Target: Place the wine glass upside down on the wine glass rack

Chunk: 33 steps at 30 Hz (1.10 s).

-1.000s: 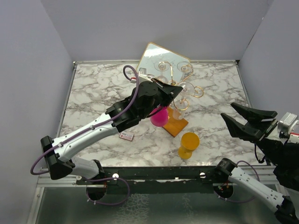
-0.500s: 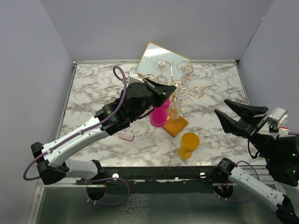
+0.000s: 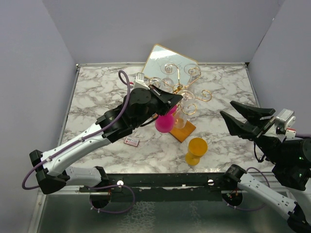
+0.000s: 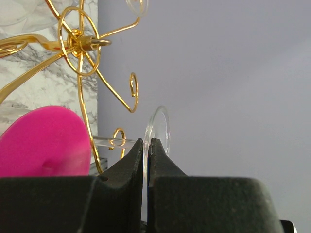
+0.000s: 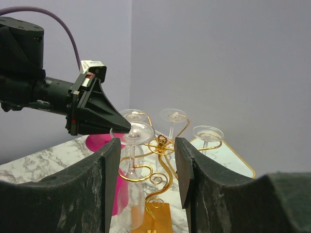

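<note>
My left gripper (image 3: 179, 99) is shut on the round foot of a clear wine glass (image 5: 138, 132). The glass hangs upside down, bowl low, beside the gold wire wine glass rack (image 3: 188, 95). In the left wrist view the thin foot (image 4: 163, 126) sits between the closed fingertips of my left gripper (image 4: 146, 141), and the stem crosses a gold curl of the rack (image 4: 80, 43). My right gripper (image 3: 227, 108) hovers open and empty to the right. Seen from its own camera, the right gripper (image 5: 146, 143) faces the rack (image 5: 163, 141).
Three more clear glasses hang upside down on the rack's far arms (image 5: 172, 116). A pink glass (image 3: 165, 122) hangs upside down on the rack, and a yellow glass (image 3: 196, 148) stands nearer the front. A gold-framed mirror (image 3: 163, 58) leans at the back. A small card (image 3: 131, 141) lies front left.
My left gripper has shifted slightly left and down with the glass. The right gripper has moved left and up, closer to the rack, still open.
</note>
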### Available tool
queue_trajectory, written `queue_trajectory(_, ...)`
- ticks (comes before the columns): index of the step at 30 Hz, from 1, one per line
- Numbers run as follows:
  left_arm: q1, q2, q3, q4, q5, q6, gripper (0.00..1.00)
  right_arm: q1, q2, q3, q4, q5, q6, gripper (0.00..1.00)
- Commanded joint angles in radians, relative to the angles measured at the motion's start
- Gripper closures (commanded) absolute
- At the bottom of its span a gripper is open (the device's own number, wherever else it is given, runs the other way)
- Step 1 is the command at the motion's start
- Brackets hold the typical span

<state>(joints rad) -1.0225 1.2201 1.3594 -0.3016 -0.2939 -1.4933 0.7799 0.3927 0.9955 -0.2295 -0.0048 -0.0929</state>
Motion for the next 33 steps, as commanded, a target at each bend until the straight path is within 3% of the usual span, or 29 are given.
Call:
queue_trajectory(1,0.006,-0.044,-0.027,0.021,0.072,0.024,1.00,0.005,0.014,-0.010,0.040,0.039,0.016,0.52)
queue_trajectory(14,0.010,0.014,-0.001,0.059,0.224,0.083,1.00,0.005,0.015,-0.041,0.061,0.086,0.026,0.53)
queue_trajectory(25,0.017,0.071,0.056,0.077,0.240,0.130,1.00,0.005,-0.002,-0.051,0.055,0.119,0.032,0.53)
queue_trajectory(33,0.016,0.125,0.184,-0.020,0.187,0.273,0.92,0.006,-0.020,-0.057,0.046,0.138,0.032,0.53)
